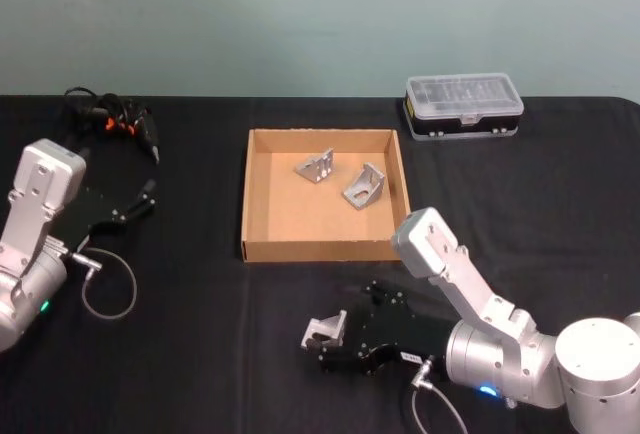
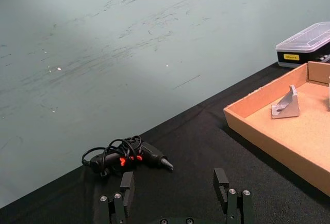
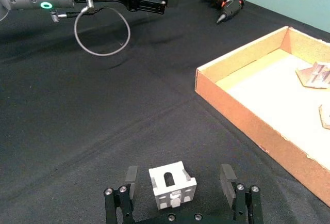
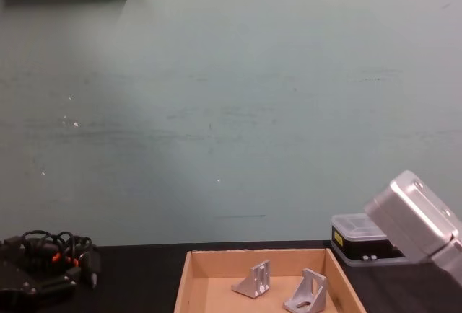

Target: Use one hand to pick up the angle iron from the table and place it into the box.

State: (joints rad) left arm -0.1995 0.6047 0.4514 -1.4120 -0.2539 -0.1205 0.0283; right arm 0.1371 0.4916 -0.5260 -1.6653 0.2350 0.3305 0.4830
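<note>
Silver cast-metal angle iron (image 3: 172, 187) sits on the flat black matte table (image 1: 200, 374) near its front edge, in front of the front wall of the shallow tan cardboard box (image 1: 247, 194). The black right gripper (image 1: 333, 342) straddles it, fingers (image 3: 227, 175) spread wide with a gap on either side. Two more silver brackets (image 1: 316, 166) lie toward the box's far right corner. The left gripper (image 2: 174, 185), also spread apart, is by the table's left edge.

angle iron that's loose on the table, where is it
The angle iron lies on the table before the box's near wall, low centre in the head view, between the right gripper's open fingers.
</note>
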